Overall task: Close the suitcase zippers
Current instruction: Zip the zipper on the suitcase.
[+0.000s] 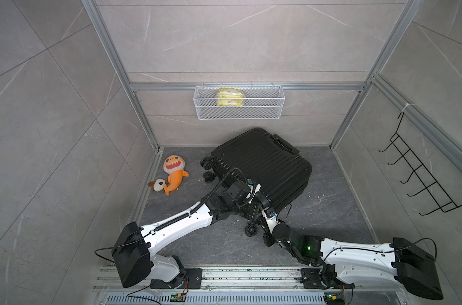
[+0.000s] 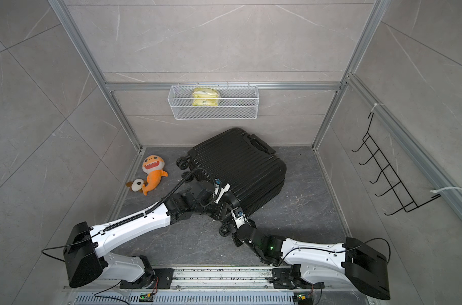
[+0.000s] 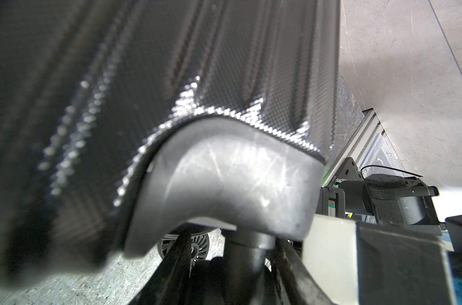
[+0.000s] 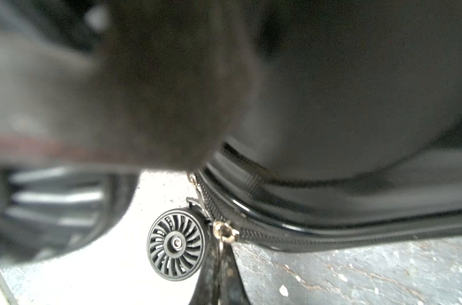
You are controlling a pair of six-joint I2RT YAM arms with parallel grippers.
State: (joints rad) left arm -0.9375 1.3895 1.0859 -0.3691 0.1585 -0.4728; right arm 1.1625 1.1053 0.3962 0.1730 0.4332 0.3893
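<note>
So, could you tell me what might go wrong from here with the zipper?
The right gripper pinches the thin zipper pull at the suitcase corner; it may slip out on the curve. The wheel sits right beside it and could block the gripper.

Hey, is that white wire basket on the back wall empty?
No, a yellow packet lies inside the wire basket, as both top views show.
</note>
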